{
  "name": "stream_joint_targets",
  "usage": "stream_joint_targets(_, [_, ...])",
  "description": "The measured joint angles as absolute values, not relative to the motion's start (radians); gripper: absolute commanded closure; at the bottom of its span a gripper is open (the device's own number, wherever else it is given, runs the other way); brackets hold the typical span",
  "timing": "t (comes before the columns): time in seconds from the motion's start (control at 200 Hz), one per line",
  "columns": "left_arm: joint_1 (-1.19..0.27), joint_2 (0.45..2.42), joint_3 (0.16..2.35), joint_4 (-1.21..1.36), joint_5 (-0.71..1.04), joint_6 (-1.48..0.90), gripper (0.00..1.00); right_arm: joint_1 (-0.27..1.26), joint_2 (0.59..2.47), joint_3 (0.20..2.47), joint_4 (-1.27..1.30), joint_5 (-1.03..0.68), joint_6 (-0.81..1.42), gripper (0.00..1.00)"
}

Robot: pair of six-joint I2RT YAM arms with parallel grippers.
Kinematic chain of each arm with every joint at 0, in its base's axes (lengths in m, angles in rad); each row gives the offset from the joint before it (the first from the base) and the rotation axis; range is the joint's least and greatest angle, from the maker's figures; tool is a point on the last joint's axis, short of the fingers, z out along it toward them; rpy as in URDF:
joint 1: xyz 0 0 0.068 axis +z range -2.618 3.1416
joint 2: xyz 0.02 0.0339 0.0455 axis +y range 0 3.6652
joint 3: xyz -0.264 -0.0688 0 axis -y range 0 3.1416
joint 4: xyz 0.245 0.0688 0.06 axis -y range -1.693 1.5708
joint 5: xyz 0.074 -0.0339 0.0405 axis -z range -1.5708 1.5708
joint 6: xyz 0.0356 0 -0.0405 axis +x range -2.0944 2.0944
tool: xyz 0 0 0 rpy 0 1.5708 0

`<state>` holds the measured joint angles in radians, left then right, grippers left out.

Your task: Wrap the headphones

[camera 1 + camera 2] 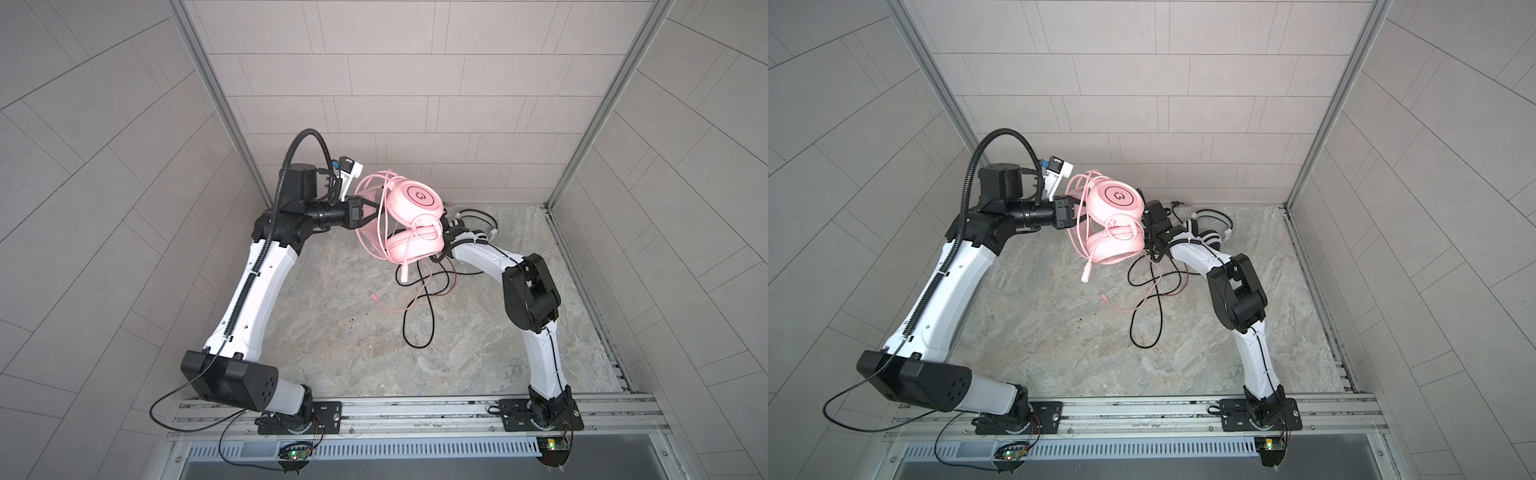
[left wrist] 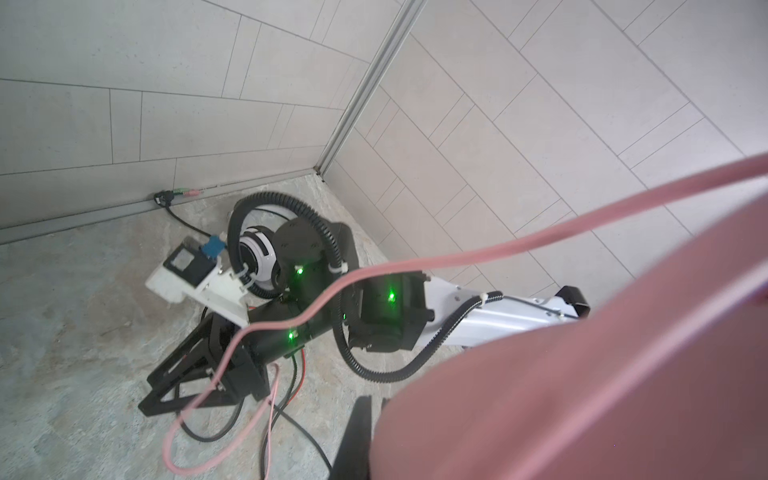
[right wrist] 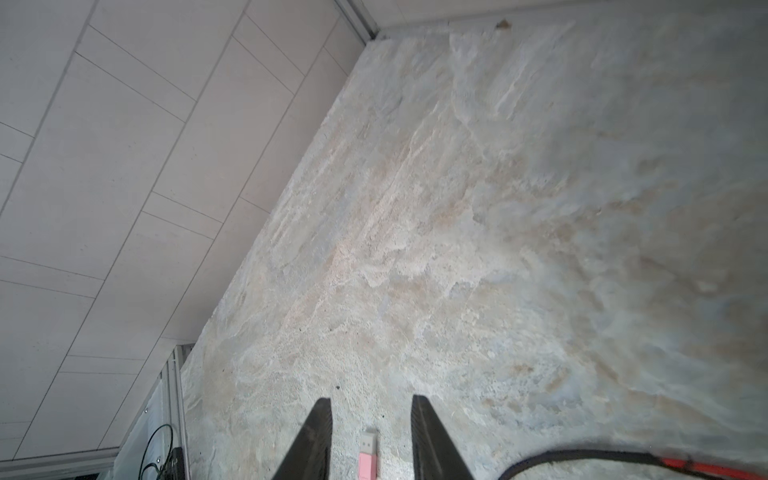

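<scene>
Headphones sit in two places. In both top views the pink headset hangs in the air above the tabletop, and my left fingers are clenched on its headband. I judge I hold it that high so the pink cable has room to pass round the band. Several loops lie over the band, while the tail drops to the tabletop and ends in the pink plug. The tail lies tangled with the black cable, which could drag along if I pull. My right arm reaches in under the cups. Behind it, near the back wall, the striped headset rests on the tabletop, unwrapped. From the left wrist, pink fills the near corner because the headset is right against the lens. A strand of cable runs from it across my right fingers, which point down and stand apart. I cannot tell whether the strand passes between them or in front. From the right wrist, those fingers are released. The plug shows in the gap between them with space on either side, gripped by neither. I judge they are lined up on it to take the loose end for the next turn, but I cannot tell how far above it they hover.
</scene>
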<state>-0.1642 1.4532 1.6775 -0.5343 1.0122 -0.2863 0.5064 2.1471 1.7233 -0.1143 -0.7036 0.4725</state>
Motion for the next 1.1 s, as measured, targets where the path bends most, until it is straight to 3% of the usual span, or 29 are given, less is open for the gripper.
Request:
stream_joint_targets(0.35, [-0.081, 1.451, 1.625, -0.398, 1.050, -0.421, 1.00, 0.516, 2.133, 1.617, -0.082, -0.707, 0.480, 0.57])
stream_joint_targets(0.62, [-0.064, 1.451, 1.618, -0.399, 1.053, -0.428, 1.00, 0.427, 1.991, 1.523, -0.094, -0.715, 0.480, 0.25])
stream_joint_targets(0.696, [-0.064, 1.451, 1.618, -0.405, 1.053, -0.423, 1.00, 0.415, 1.932, 1.507, -0.077, -0.727, 0.482, 0.17])
stream_joint_targets(0.771, [-0.064, 1.452, 1.618, -0.414, 1.052, -0.418, 1.00, 0.419, 1.881, 1.479, -0.028, -0.758, 0.502, 0.16])
stream_joint_targets(0.801, [-0.064, 1.452, 1.618, -0.418, 1.051, -0.415, 1.00, 0.422, 1.867, 1.467, -0.007, -0.770, 0.511, 0.09])
stream_joint_targets(1.096, [-0.063, 1.455, 1.627, -0.460, 1.043, -0.389, 1.00, 0.503, 1.881, 1.434, -0.001, -0.823, 0.489, 0.09])
